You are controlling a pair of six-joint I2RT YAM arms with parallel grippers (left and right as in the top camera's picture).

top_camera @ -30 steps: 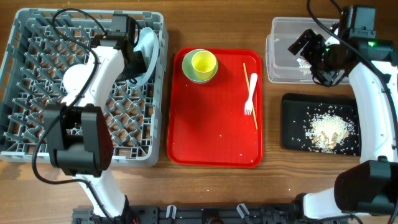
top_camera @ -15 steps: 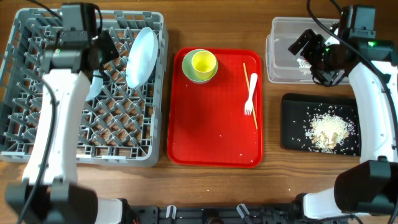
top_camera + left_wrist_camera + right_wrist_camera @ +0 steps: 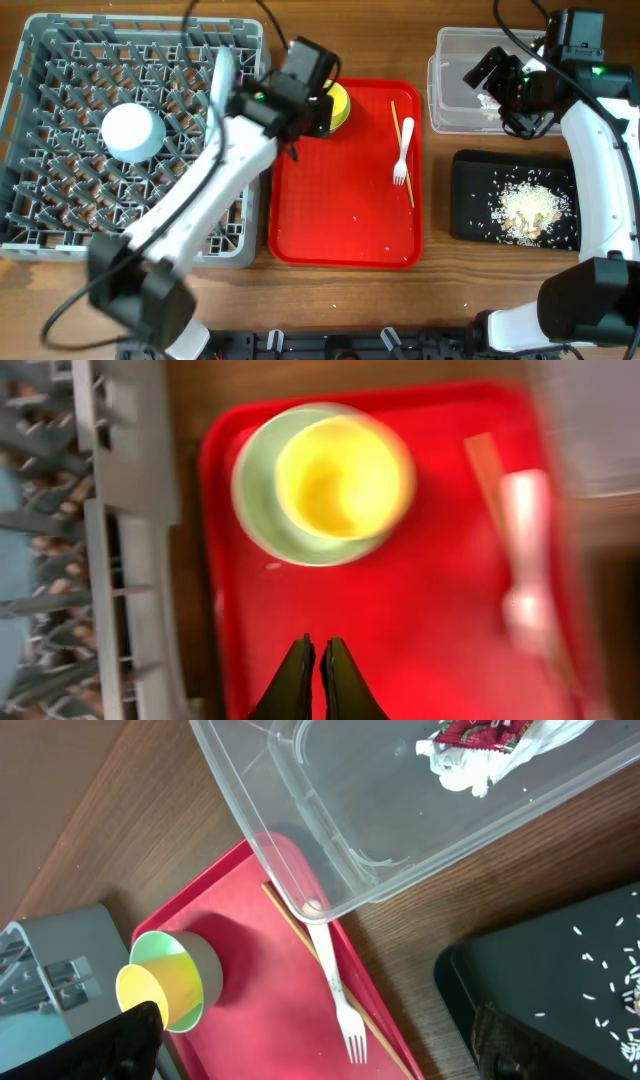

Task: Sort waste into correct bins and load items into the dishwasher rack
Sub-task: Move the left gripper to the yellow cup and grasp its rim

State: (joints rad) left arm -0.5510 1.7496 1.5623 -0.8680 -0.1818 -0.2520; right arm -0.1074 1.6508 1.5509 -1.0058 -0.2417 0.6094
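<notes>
The pale green bowl (image 3: 262,510) with the yellow cup (image 3: 340,480) inside stands at the back left of the red tray (image 3: 340,215). My left gripper (image 3: 318,660) is shut and empty, high above the tray by the bowl; overhead it (image 3: 310,110) partly hides the cup (image 3: 342,100). The white fork (image 3: 403,150) and chopsticks (image 3: 410,185) lie on the tray's right. My right gripper (image 3: 503,88) is open and empty over the clear tub (image 3: 455,75), which holds the wrapper (image 3: 480,732) and tissue (image 3: 455,770). Rice (image 3: 527,210) lies in the black tray (image 3: 475,195).
The grey rack (image 3: 60,215) fills the left of the table. The plate (image 3: 220,75) stands on edge in it near the back right, and the white bowl (image 3: 132,132) sits upside down at its middle left. My left arm (image 3: 210,190) crosses the rack's right side.
My left arm has swung from the rack to the red tray. The plate now stands edge-on in the rack, the white bowl is uncovered. The right arm has not moved.
</notes>
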